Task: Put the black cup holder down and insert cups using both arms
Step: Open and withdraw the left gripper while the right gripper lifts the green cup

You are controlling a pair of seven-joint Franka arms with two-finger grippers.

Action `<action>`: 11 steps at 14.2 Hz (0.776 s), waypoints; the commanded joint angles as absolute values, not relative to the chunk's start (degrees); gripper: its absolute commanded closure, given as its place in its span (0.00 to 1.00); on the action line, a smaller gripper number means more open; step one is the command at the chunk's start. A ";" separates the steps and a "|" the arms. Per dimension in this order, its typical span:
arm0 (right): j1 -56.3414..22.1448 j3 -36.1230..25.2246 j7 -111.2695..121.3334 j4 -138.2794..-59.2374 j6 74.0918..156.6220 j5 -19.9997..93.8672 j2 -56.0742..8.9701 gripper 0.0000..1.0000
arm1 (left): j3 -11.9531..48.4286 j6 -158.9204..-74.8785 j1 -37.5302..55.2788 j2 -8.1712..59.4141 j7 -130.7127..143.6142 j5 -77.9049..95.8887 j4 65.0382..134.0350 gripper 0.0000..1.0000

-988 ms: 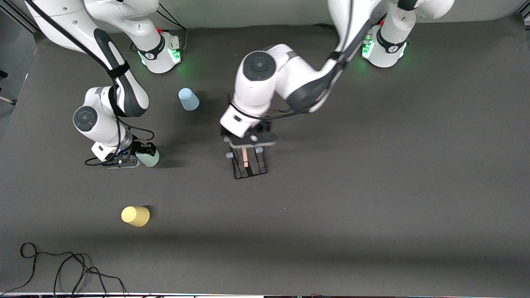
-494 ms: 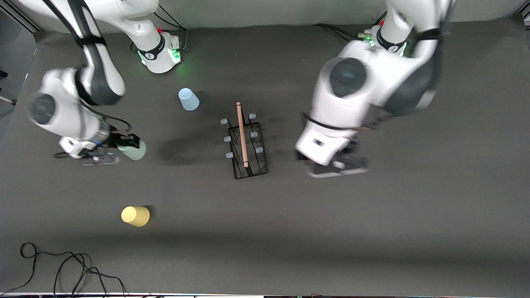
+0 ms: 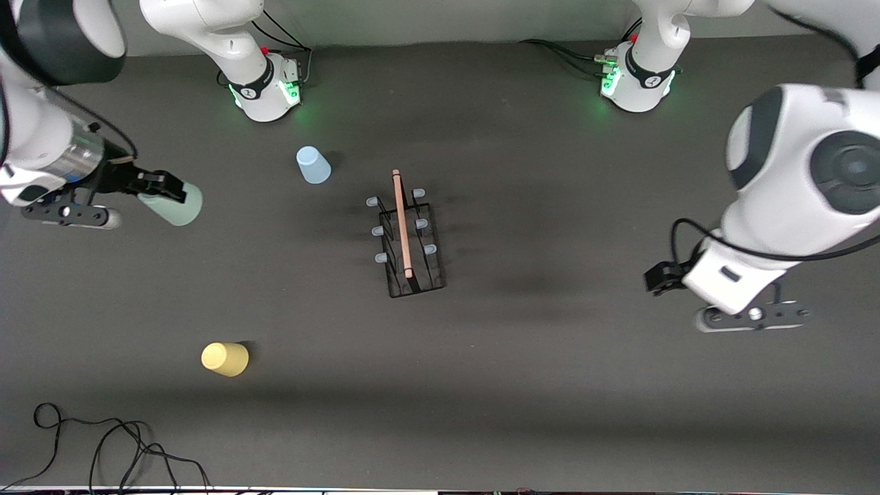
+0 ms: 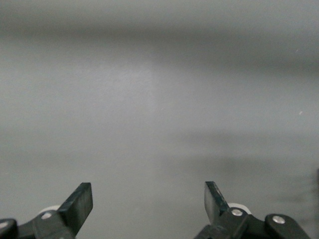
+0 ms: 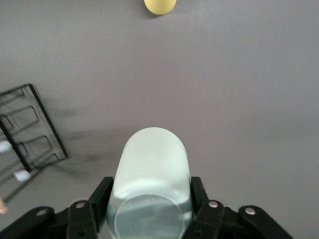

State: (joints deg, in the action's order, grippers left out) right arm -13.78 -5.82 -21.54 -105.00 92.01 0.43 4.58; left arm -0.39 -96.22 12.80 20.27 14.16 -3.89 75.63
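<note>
Right gripper [image 5: 149, 209] fingers clamping pale green cup [image 3: 172, 206], left gripper [image 4: 148, 205] fingers spread over bare table [image 3: 550, 385], empty

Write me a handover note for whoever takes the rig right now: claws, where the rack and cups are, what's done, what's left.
Right claw: shut on the pale green cup, lifted over the table at the right arm's end.
Left claw: open, empty, over bare table at the left arm's end.
Black cup holder: standing mid-table, all pegs bare.
Light blue cup: on the table, toward the right arm's end from the holder and farther from the front camera.
Yellow cup: on the table, nearer the front camera than the holder.
Done: holder placed, green cup picked up.
Left: all three cups onto pegs.
</note>
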 commanded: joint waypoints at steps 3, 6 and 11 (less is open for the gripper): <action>-28.01 -5.98 -55.83 -103.62 91.49 3.23 2.99 0.80 | 0.18 -95.97 7.65 10.92 5.89 -4.92 85.23 0.00; -34.78 -5.98 -69.31 -103.80 95.35 5.62 1.06 0.80 | 0.35 -95.98 5.89 7.65 5.71 -5.36 88.33 0.00; -41.21 -5.98 -78.04 -106.86 105.45 5.71 -3.42 0.80 | 0.35 -91.06 1.60 3.53 0.09 -0.44 88.24 0.00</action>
